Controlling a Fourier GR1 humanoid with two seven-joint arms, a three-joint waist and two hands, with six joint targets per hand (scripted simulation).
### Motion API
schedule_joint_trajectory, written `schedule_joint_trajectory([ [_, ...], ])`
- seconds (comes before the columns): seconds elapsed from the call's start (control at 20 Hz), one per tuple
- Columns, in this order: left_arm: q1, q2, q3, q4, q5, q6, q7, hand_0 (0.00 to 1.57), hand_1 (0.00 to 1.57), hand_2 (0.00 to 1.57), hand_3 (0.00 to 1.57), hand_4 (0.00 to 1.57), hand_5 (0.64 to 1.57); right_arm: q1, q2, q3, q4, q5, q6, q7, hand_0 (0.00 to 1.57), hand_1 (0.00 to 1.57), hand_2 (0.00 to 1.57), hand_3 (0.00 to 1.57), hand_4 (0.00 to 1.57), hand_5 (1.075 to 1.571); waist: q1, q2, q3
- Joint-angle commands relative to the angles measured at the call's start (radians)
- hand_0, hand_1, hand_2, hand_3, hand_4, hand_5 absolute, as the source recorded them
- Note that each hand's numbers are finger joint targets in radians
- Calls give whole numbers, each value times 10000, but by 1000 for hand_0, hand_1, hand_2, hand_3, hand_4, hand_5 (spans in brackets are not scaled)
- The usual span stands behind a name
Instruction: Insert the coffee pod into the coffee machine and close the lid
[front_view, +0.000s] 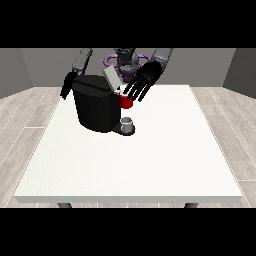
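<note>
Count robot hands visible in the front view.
2. One robot hand at the view's right, fingers spread straight above the red thing at the machine. The other robot hand at the view's left, behind the coffee machine, partly hidden.

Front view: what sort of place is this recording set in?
Probably a bare test room: a white table on a pale wood-plank floor with plain grey walls. A black coffee machine stands on the table, with the robot behind it.

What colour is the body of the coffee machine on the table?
Black. The boxy black coffee machine shows best in the front view, the only view here.
</note>
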Motion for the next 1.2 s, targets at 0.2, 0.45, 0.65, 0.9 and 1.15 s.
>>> schedule_joint_trajectory([
  [0.2,1601,-1355,-205,-470,356,-312,145,0,0,177,0,0,1571,1576,-29,-408,921,-326,94,-1013,0,0,0,0,0,1571,1326,-1871,-1],
  [0.45,3253,-3055,1854,-191,3062,-323,-672,0,0,0,0,369,1571,2551,-61,-377,629,-453,293,-387,0,0,0,0,0,1571,2077,-3764,-39],
  [0.65,4415,-4054,3274,135,4744,-371,-944,0,0,0,0,0,1571,2647,73,-542,255,-950,561,-928,0,0,0,0,0,1571,2685,-4421,-34],
  [0.9,5784,-4622,3001,147,4787,-594,-1074,0,0,0,0,421,1571,2474,-51,-310,-277,-1371,1425,-502,0,0,0,0,0,1571,3364,-5583,-10],
  [1.15,6065,-4888,2701,-321,5096,-590,-621,0,0,0,0,389,1571,1765,-827,-194,-400,-985,1842,-582,0,0,0,0,154,1571,3894,-5437,-4],
])
